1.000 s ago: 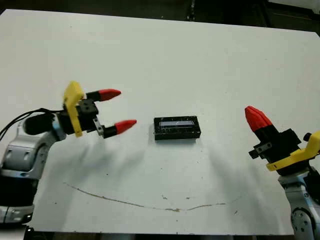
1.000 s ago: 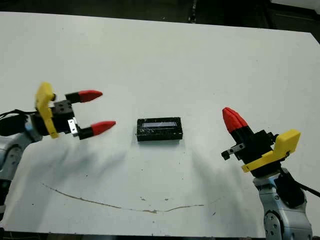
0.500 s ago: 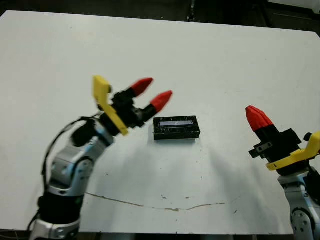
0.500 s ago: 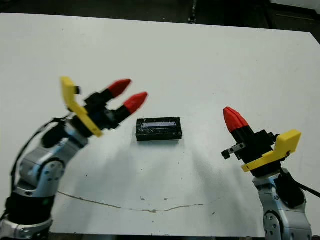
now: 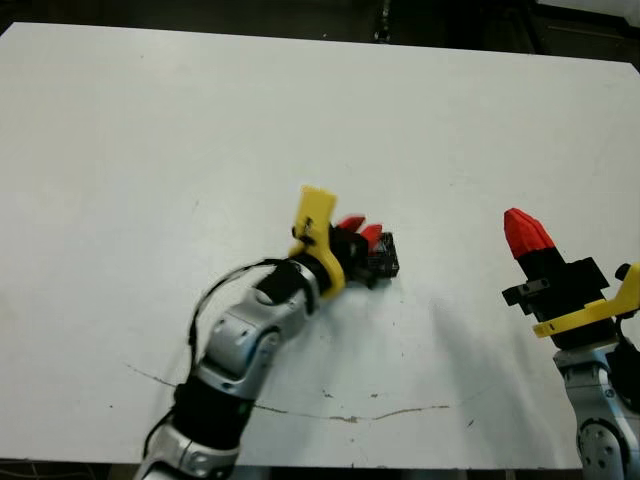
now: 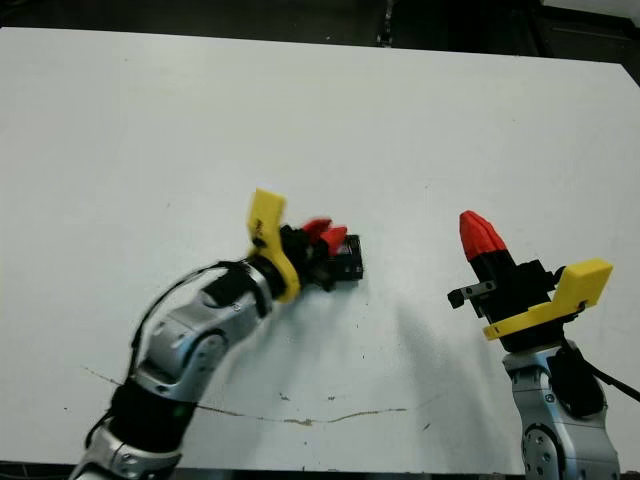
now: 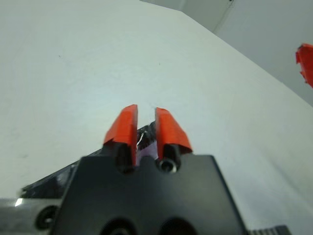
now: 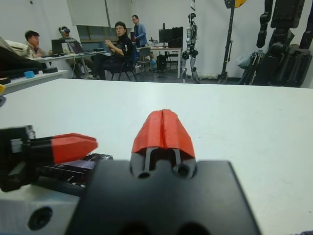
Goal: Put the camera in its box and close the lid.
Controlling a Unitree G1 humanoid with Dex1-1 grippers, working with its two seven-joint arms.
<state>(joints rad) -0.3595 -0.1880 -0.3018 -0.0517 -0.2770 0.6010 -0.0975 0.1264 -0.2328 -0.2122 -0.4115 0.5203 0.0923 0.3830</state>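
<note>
The left gripper has its two red fingers drawn close with only a thin slit between them, and they sit over the lid of the box near the middle of the white table; whether they touch it cannot be told, and they pinch nothing. Only the lid's right end shows past the gripper, the rest being hidden under it. The right gripper hangs above the table well off to the right, its fingers pressed together and empty. The box appears already covered and no loose camera is visible, so the step in hand looks like taking hold of something at the box. The next move probably calls for closing the left fingers the rest of the way to grip it. Compared with a second ago, the left arm has swung in from the far left, and its fingers, then spread wide, have come nearly together; the right gripper has barely shifted.
</note>
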